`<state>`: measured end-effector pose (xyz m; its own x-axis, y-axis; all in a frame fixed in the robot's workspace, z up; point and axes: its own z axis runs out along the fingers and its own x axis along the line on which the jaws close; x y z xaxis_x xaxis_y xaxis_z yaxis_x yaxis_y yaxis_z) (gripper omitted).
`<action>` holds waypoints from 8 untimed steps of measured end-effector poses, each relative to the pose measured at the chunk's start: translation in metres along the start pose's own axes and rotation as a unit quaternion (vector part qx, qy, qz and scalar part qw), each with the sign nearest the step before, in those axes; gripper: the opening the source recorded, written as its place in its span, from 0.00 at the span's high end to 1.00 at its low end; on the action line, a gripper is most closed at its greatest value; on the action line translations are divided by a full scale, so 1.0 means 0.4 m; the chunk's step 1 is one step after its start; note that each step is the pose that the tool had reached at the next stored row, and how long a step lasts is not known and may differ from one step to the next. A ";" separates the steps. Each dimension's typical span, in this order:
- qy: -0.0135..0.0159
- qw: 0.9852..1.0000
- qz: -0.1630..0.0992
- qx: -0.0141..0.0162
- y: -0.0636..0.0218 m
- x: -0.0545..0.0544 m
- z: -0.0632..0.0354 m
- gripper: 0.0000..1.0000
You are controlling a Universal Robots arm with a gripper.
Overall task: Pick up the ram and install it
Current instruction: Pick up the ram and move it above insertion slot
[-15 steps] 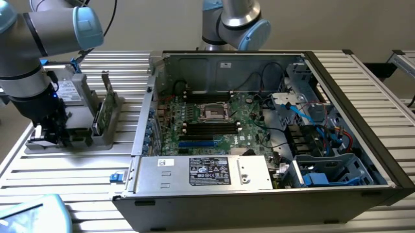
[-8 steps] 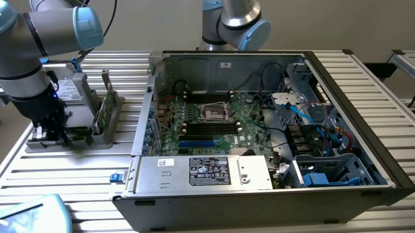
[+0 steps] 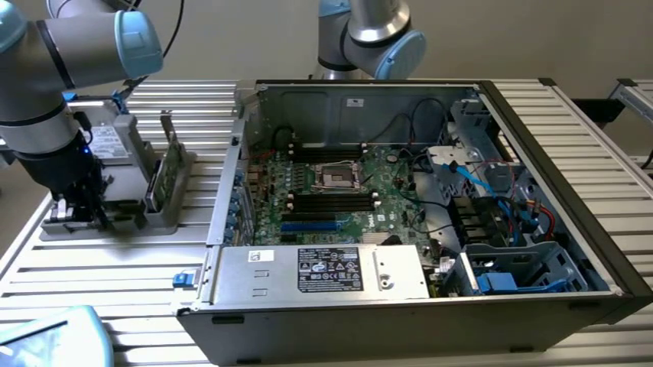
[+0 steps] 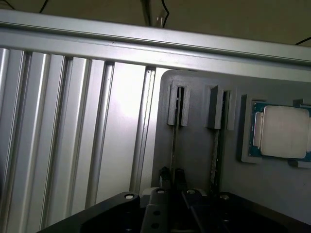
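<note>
Claw (image 4: 172, 175) pinches the ram (image 4: 173, 145), seemingly a thin edge-on strip standing in its grey slot (image 4: 178, 104).

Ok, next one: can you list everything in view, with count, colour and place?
ram: two, dark thin edges, upright in holder slots
holder: one, grey, on the table
processor chip: one, silver, in a holder recess
computer case: one, black, open, mid-table
motherboard: one, green, inside the case
power supply: one, silver, case's near edge
table: one, silver, slatted
second arm: one, grey-blue, behind the case
working arm: one, grey-blue, over the holder
fingers: two, dark, shut on the ram
</note>
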<state>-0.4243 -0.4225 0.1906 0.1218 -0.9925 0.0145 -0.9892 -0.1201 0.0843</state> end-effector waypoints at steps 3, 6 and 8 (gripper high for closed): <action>0.000 1.000 0.000 0.000 0.000 0.000 0.000 0.86; 0.000 1.000 0.000 0.000 0.000 0.000 0.000 0.86; 0.000 1.000 0.000 0.000 -0.001 0.000 0.000 0.86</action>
<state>-0.4240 -0.4224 0.1906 0.1216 -0.9925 0.0145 -0.9892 -0.1200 0.0843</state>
